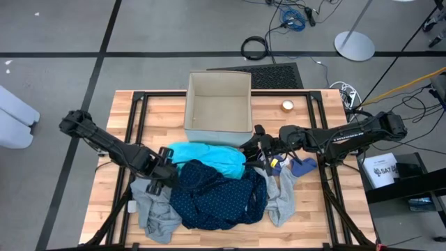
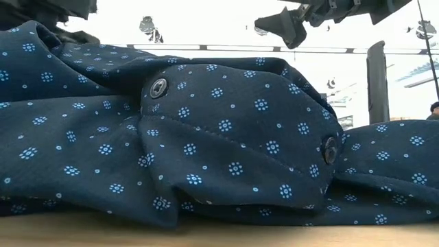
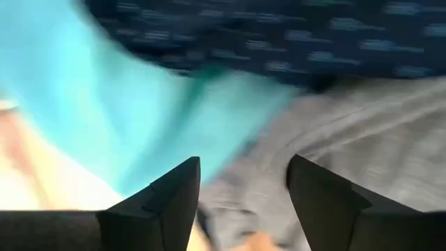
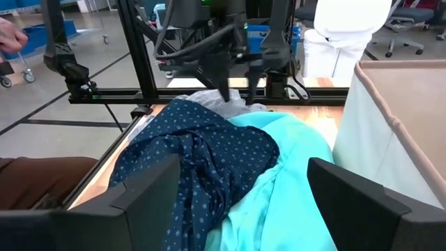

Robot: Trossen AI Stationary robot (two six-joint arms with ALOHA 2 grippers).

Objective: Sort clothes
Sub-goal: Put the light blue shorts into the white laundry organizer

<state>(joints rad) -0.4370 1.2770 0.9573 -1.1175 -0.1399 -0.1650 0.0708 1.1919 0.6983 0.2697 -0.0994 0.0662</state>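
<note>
The clothes lie in a pile on the wooden table: a turquoise garment, a navy dotted garment in front of it, a grey one at the pile's left and another grey one at its right, beside a small blue piece. My left gripper points down over the pile's left end, open, above where turquoise, grey and navy cloth meet, with nothing between its fingers. My right gripper is held level at the pile's far right, open, aimed across the pile toward the left arm.
A beige square box stands open at the far middle of the table, just behind the turquoise garment. A small round object lies to the right of it. Black frame rails run along the table. A person's hand shows in the room beyond.
</note>
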